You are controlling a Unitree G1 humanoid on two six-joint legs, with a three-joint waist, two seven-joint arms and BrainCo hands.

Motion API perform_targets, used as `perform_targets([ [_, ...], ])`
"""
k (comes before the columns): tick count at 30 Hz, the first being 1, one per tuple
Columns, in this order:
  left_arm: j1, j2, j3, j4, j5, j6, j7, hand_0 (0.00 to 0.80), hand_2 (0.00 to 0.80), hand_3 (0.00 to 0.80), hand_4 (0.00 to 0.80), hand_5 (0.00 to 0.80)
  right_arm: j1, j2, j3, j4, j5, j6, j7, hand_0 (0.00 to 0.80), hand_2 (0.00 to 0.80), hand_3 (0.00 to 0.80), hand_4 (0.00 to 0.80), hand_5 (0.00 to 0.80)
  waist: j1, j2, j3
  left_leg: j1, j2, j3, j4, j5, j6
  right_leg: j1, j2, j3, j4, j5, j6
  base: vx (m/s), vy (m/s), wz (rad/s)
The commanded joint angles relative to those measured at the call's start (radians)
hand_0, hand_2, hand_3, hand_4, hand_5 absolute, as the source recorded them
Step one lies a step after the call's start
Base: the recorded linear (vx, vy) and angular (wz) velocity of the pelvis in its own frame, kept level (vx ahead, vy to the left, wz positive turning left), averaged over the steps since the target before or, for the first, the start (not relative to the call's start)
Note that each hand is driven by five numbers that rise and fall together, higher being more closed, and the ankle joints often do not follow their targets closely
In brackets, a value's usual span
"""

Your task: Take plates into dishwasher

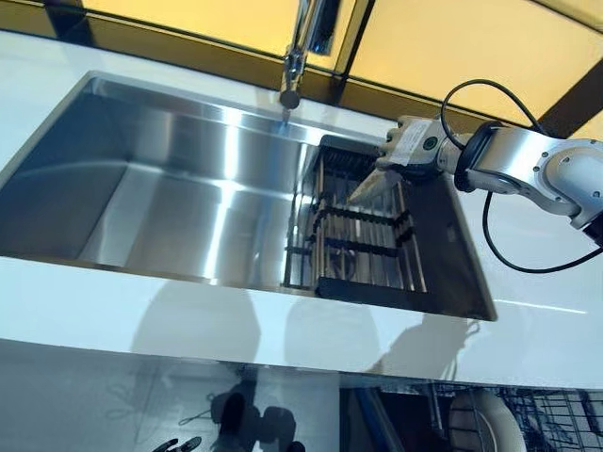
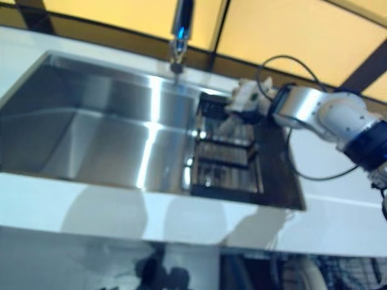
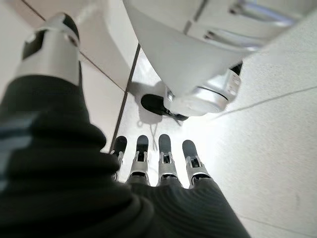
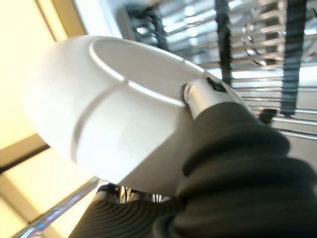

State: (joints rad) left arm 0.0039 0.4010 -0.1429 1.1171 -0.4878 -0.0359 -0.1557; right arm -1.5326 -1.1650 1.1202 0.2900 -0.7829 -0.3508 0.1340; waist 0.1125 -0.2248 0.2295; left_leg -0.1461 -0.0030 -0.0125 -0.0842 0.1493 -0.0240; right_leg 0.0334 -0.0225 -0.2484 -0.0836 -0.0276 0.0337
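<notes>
Left eye view, nearest first: below the table's front edge, toward its right end, the open dishwasher rack [image 1: 556, 414] shows dark wires with a pale plate [image 1: 480, 424] standing in it. Above that runs the white table [image 1: 141, 311], a broad glossy strip along the front of a stainless sink [image 1: 170, 188] sunk into it. The sink's basin fills the left and middle of the table; at its right end a dark wire drying rack [image 1: 363, 240] sits inside the basin. Over the far part of that rack is the right hand [image 1: 400, 151], its arm coming across the table's right end. In the right wrist view the hand is clamped on a white plate [image 4: 114, 109], the thumb [image 4: 198, 96] pressed on the plate's underside near its foot ring, with the rack's bars behind. At the table's far edge a chrome faucet [image 1: 297, 52] rises above the sink, backed by a dark-framed, yellow-lit window [image 1: 452, 47]. The left hand [image 3: 158, 163] shows at the bottom edge and in its own wrist view, fingers straight and holding nothing, pointing down at a pale tiled floor [image 3: 277, 148].
</notes>
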Motion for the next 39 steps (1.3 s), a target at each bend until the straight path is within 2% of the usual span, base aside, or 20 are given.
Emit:
perform_targets([
  [1, 0.048, -0.001, 0.003, 0.015, 0.031, -0.015, 0.012, 0.0, 0.0, 0.0, 0.0, 0.0, -0.089, -0.051, 0.015, 0.042, -0.006, 0.038, -0.039, 0.8, 0.8, 0.8, 0.8, 0.8, -0.005, 0.004, -0.103, 0.124, 0.049, 0.063, -0.003, -0.125, -0.055, -0.036, -0.061, 0.03, -0.004, 0.109, 0.129, 0.022, 0.032, -0.19],
  [8, 0.061, -0.033, 0.015, 0.031, 0.062, -0.01, 0.019, 0.0, 0.0, 0.0, 0.0, 0.0, -0.089, -0.1, 0.007, 0.06, 0.01, 0.055, -0.039, 0.8, 0.8, 0.8, 0.8, 0.8, -0.038, 0.023, -0.176, 0.169, 0.049, 0.089, -0.003, -0.142, -0.055, -0.006, -0.059, 0.065, -0.004, 0.098, 0.129, 0.039, 0.037, -0.2],
  [13, 0.063, -0.047, 0.037, 0.045, 0.081, -0.01, 0.003, 0.0, 0.0, 0.0, 0.0, 0.0, -0.042, -0.149, -0.05, 0.082, 0.115, 0.18, -0.067, 0.8, 0.8, 0.8, 0.8, 0.8, -0.067, 0.042, -0.21, 0.194, 0.049, 0.108, -0.003, -0.155, -0.053, 0.001, -0.053, 0.102, -0.004, 0.091, 0.128, 0.015, 0.031, -0.22],
  [14, 0.064, -0.048, 0.036, 0.045, 0.083, -0.011, 0.001, 0.0, 0.0, 0.0, 0.0, 0.0, -0.036, -0.152, -0.057, 0.083, 0.12, 0.188, -0.068, 0.8, 0.8, 0.8, 0.8, 0.8, -0.068, 0.043, -0.212, 0.195, 0.049, 0.109, -0.003, -0.155, -0.053, 0.002, -0.052, 0.104, -0.004, 0.091, 0.128, 0.014, 0.017, -0.27],
  [16, 0.068, -0.055, 0.039, 0.044, 0.087, -0.011, -0.005, 0.0, 0.0, 0.0, 0.0, 0.0, 0.014, -0.201, -0.11, 0.107, 0.196, 0.247, -0.083, 0.8, 0.8, 0.8, 0.8, 0.8, -0.089, 0.056, -0.225, 0.202, 0.049, 0.119, -0.003, -0.159, -0.052, 0.002, -0.048, 0.124, -0.004, 0.09, 0.128, 0.014, 0.02, -0.19],
  [19, 0.076, -0.061, 0.047, 0.042, 0.091, -0.008, -0.011, 0.0, 0.0, 0.0, 0.0, 0.0, 0.097, -0.272, -0.191, 0.133, 0.284, 0.283, -0.102, 0.8, 0.8, 0.8, 0.8, 0.8, -0.115, 0.072, -0.233, 0.212, 0.051, 0.136, -0.003, -0.164, -0.05, 0.002, -0.045, 0.145, -0.004, 0.091, 0.128, 0.018, 0.031, -0.24],
  [21, 0.077, -0.058, 0.048, 0.042, 0.089, -0.008, -0.012, 0.0, 0.0, 0.0, 0.0, 0.0, 0.142, -0.292, -0.234, 0.138, 0.309, 0.281, -0.107, 0.8, 0.8, 0.8, 0.8, 0.8, -0.119, 0.071, -0.235, 0.216, 0.052, 0.14, -0.003, -0.166, -0.05, 0.002, -0.043, 0.152, -0.004, 0.092, 0.128, 0.021, 0.017, -0.26],
  [22, 0.078, -0.069, 0.05, 0.041, 0.08, -0.006, -0.008, 0.0, 0.0, 0.0, 0.0, 0.0, 0.202, -0.326, -0.291, 0.162, 0.377, 0.289, -0.104, 0.8, 0.8, 0.8, 0.8, 0.8, -0.143, 0.084, -0.239, 0.223, 0.053, 0.149, -0.003, -0.17, -0.049, 0.001, -0.038, 0.17, -0.004, 0.093, 0.129, 0.036, 0.015, -0.3],
  [26, 0.085, -0.071, 0.055, 0.035, 0.074, -0.002, -0.004, 0.0, 0.0, 0.0, 0.0, 0.0, 0.384, -0.39, -0.444, 0.203, 0.443, 0.261, -0.097, 0.8, 0.8, 0.8, 0.8, 0.8, -0.175, 0.089, -0.245, 0.239, 0.057, 0.173, -0.003, -0.178, -0.047, 0.001, -0.029, 0.199, -0.004, 0.096, 0.128, 0.043, 0.003, -0.3],
  [30, 0.086, -0.073, 0.055, 0.032, 0.072, 0.002, -0.002, 0.0, 0.0, 0.0, 0.0, 0.0, 0.516, -0.421, -0.558, 0.252, 0.447, 0.266, -0.106, 0.8, 0.8, 0.8, 0.8, 0.8, -0.197, 0.092, -0.247, 0.246, 0.06, 0.191, -0.003, -0.181, -0.045, -0.001, -0.024, 0.214, -0.004, 0.098, 0.127, 0.015, -0.007, -0.25],
  [31, 0.088, -0.08, 0.06, 0.031, 0.068, 0.004, -0.003, 0.0, 0.0, 0.0, 0.0, 0.0, 0.597, -0.434, -0.621, 0.297, 0.455, 0.243, -0.128, 0.8, 0.8, 0.8, 0.8, 0.8, -0.211, 0.099, -0.247, 0.247, 0.063, 0.199, -0.003, -0.181, -0.046, -0.004, -0.021, 0.218, -0.004, 0.1, 0.127, 0.005, -0.007, -0.26],
  [33, 0.088, -0.08, 0.057, 0.029, 0.063, 0.005, -0.002, 0.0, 0.0, 0.0, 0.0, 0.0, 0.679, -0.44, -0.692, 0.31, 0.465, 0.248, -0.132, 0.8, 0.8, 0.8, 0.8, 0.8, -0.221, 0.101, -0.247, 0.247, 0.065, 0.204, -0.003, -0.181, -0.047, -0.005, -0.019, 0.222, -0.004, 0.101, 0.127, 0.001, -0.009, -0.18],
  [36, 0.093, -0.092, 0.075, 0.03, 0.065, 0.007, -0.005, 0.0, 0.0, 0.0, 0.0, 0.0, 0.95, -0.418, -0.914, 0.332, 0.467, 0.251, -0.137, 0.8, 0.8, 0.8, 0.8, 0.8, -0.251, 0.108, -0.246, 0.25, 0.07, 0.218, -0.003, -0.18, -0.049, -0.008, -0.015, 0.23, -0.004, 0.103, 0.128, 0.002, -0.016, -0.08],
  [37, 0.092, -0.089, 0.074, 0.029, 0.065, 0.007, -0.005, 0.0, 0.0, 0.0, 0.0, 0.0, 0.988, -0.416, -0.95, 0.33, 0.47, 0.253, -0.136, 0.8, 0.8, 0.8, 0.8, 0.8, -0.249, 0.105, -0.246, 0.25, 0.071, 0.218, -0.003, -0.18, -0.049, -0.008, -0.015, 0.23, -0.004, 0.103, 0.128, -0.001, -0.025, -0.1],
  [39, 0.095, -0.085, 0.08, 0.022, 0.071, 0.018, -0.001, 0.0, 0.0, 0.0, 0.0, 0.0, 1.206, -0.385, -1.132, 0.354, 0.519, 0.243, -0.129, 0.8, 0.8, 0.8, 0.8, 0.8, -0.26, 0.102, -0.241, 0.25, 0.074, 0.227, -0.003, -0.179, -0.049, -0.012, -0.013, 0.233, -0.004, 0.107, 0.13, -0.014, -0.046, -0.09],
])
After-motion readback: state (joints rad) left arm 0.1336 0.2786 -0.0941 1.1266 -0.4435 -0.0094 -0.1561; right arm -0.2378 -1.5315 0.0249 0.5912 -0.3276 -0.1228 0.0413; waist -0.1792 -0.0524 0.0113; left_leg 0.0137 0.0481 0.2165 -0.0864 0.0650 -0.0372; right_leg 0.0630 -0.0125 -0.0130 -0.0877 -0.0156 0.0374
